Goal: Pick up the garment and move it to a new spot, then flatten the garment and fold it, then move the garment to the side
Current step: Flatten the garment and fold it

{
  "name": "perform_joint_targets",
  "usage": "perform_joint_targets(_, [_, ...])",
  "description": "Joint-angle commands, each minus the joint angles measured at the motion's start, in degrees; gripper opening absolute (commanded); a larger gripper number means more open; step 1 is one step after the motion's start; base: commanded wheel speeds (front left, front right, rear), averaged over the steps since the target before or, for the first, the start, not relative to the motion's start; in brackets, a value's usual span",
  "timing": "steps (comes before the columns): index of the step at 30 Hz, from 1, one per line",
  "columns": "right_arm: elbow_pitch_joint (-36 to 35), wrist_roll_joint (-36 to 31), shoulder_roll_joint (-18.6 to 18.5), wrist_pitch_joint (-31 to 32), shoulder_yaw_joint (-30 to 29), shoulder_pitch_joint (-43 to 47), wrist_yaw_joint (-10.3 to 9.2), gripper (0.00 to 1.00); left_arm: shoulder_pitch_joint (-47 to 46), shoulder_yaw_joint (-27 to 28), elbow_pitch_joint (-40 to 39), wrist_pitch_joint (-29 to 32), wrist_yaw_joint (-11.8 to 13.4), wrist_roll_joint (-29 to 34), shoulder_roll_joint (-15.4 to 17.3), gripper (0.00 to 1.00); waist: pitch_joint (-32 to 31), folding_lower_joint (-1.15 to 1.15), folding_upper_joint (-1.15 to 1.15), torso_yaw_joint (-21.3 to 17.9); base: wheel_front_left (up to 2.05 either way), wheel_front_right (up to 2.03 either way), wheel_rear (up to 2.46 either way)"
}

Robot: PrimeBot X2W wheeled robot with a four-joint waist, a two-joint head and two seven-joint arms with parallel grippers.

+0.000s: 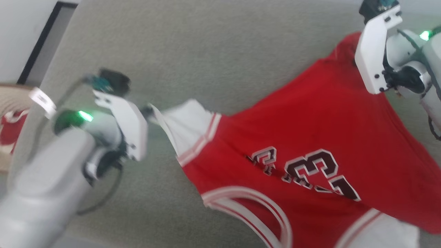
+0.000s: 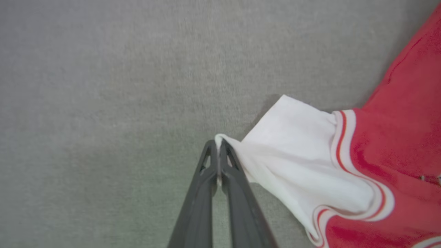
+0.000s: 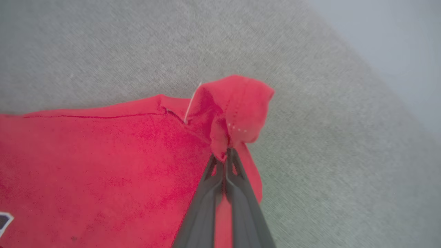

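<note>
The garment (image 1: 310, 137), a red jersey with white side panels, striped trim and dark numerals, hangs stretched between my two arms over a grey-green surface. My left gripper (image 2: 218, 146) is shut on the tip of a white corner of the garment (image 2: 303, 151). My right gripper (image 3: 225, 155) is shut on a bunched red corner of the garment (image 3: 237, 110). In the head view the left wrist (image 1: 120, 124) is at the left and the right wrist (image 1: 375, 51) at the upper right, with the red cloth taut between them.
The grey-green surface (image 1: 206, 51) spreads under the garment. At the far left edge a tan basket-like rim (image 1: 10, 100) holds another red and white cloth (image 1: 10, 127). A dark-framed wall panel (image 1: 41, 41) stands at the upper left.
</note>
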Motion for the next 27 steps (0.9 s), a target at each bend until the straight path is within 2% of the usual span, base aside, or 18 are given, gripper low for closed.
perform_joint_targets(1, [-1.0, 0.68, -0.78, -1.07, 0.45, -0.96, -0.02, 0.0, -2.54, 0.59, -0.44, 1.19, 0.46, 1.31, 1.48, 0.0, -2.48, 0.0, -0.01, -2.67, 0.0, 0.0, 0.0])
perform_joint_targets(6, [-3.92, 1.8, -2.02, -2.93, 2.27, -2.29, -0.02, 0.0, -8.61, 1.54, -1.05, 4.76, 0.85, 2.42, 4.47, 0.0, -5.47, 0.0, -0.01, -5.63, 0.0, 0.0, 0.0])
perform_joint_targets(14, [-5.67, 3.42, -2.37, -6.88, 2.33, -4.75, -0.02, 0.0, -20.69, 2.68, 2.73, 9.66, -0.99, 4.8, 7.73, 0.0, -10.38, 0.0, -0.01, -11.71, 0.0, 0.0, 0.0])
perform_joint_targets(20, [-4.19, 3.75, -0.93, -9.36, 0.26, -6.43, -0.02, 0.0, -27.67, 2.74, 8.26, 10.36, -3.13, 5.66, 7.0, 0.0, -12.44, 0.0, -0.01, -15.14, 0.0, 0.0, 0.0])
perform_joint_targets(27, [-0.21, 1.83, 1.38, -13.55, -2.32, -8.9, -0.02, 0.0, -34.58, 2.41, 15.25, 6.97, -5.38, 7.68, 4.42, 0.0, -12.4, 0.0, -0.01, -18.07, 0.0, 0.0, 0.0])
